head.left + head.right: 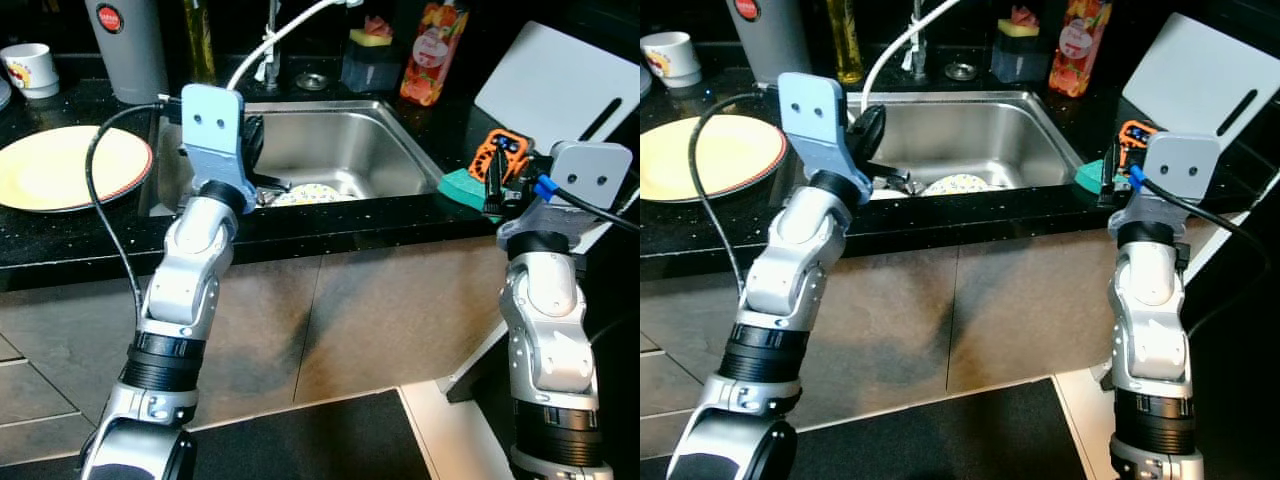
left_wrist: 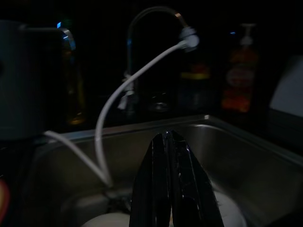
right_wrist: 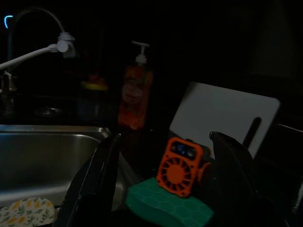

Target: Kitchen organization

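Black and pressed together, the jaws of the left gripper hang just over the near edge of the steel sink, holding nothing. Below them, at the sink's bottom, lies a floral-patterned plate, with a white hose trailing down beside it from the faucet.

The right gripper has its jaws spread wide, at centre right of the left eye view, framing an orange gadget that rests on a green sponge on the black tabletop. A white cutting board leans behind them.

A yellow plate sits at upper left.

Risk, as I judge it: if the right jaws close here, the gadget could slide off the soft sponge; reaching deeper, the left arm could snag the hose.
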Robot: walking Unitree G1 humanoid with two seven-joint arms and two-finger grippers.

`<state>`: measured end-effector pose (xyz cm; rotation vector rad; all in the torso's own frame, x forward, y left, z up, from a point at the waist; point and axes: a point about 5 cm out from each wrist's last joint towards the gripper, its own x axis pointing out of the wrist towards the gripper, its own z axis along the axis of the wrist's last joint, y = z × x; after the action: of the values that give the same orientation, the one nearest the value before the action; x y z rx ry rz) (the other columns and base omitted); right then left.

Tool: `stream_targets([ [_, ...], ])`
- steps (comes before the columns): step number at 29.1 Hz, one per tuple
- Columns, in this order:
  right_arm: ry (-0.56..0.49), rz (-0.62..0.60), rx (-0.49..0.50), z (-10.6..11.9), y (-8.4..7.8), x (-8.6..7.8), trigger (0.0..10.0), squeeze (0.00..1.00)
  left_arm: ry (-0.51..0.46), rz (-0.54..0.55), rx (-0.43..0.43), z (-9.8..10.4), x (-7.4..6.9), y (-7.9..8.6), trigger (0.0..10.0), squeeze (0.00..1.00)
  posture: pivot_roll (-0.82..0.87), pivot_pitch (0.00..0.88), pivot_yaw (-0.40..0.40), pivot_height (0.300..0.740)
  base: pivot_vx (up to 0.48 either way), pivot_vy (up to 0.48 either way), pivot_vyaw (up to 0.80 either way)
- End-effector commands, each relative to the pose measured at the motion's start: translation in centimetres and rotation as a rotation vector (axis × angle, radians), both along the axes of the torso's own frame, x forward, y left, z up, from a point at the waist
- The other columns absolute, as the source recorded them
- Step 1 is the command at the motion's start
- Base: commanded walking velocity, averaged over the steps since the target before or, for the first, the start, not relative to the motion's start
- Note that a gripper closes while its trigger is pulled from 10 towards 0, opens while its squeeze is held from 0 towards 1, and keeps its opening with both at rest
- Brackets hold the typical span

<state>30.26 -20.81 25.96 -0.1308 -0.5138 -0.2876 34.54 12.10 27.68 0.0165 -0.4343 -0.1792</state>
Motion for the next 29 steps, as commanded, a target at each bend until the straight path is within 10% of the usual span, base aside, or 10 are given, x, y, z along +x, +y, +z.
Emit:
stream_targets([
  [1, 0.009, 0.005, 0.004, -0.4, 0.0, -0.1, 10.0, 0.00, 0.017, 0.020, 0.018, -0.7, -0.1, 0.5, 10.0, 0.00, 0.00, 0.032, -0.067, 0.740, 0.000, 0.000, 0.00],
  [7, 0.006, 0.023, -0.012, -1.1, 0.1, -1.1, 10.0, 0.00, -0.086, -0.076, 0.130, -1.3, -3.4, 0.4, 10.0, 0.00, 0.01, 0.040, -0.066, 0.740, 0.000, 0.000, 0.00],
  [15, 0.197, 0.097, -0.071, -6.0, -0.5, -5.8, 10.0, 0.00, 0.203, -0.335, 0.219, -5.0, -12.4, 3.9, 10.0, 0.00, 0.07, 0.102, -0.082, 0.740, 0.000, 0.000, 0.00],
  [19, 0.481, 0.176, -0.087, -13.8, 0.1, -8.4, 10.0, 0.00, 0.501, -0.241, 0.298, -11.8, -16.5, 7.0, 10.0, 0.00, 0.07, 0.119, -0.082, 0.740, 0.000, 0.000, 0.00],
  [25, 0.802, 0.161, 0.038, -22.7, 0.1, -9.9, 10.0, 0.00, 0.820, -0.007, 0.238, -20.3, -17.5, 10.0, 10.0, 0.00, 0.07, 0.111, -0.074, 0.740, 0.000, 0.000, 0.00],
  [29, 0.977, 0.176, 0.077, -26.9, 0.4, -9.9, 10.0, 0.00, 0.991, 0.126, 0.114, -25.2, -15.8, 10.8, 10.0, 0.00, 0.06, 0.098, -0.085, 0.740, 0.000, 0.000, 0.00],
])
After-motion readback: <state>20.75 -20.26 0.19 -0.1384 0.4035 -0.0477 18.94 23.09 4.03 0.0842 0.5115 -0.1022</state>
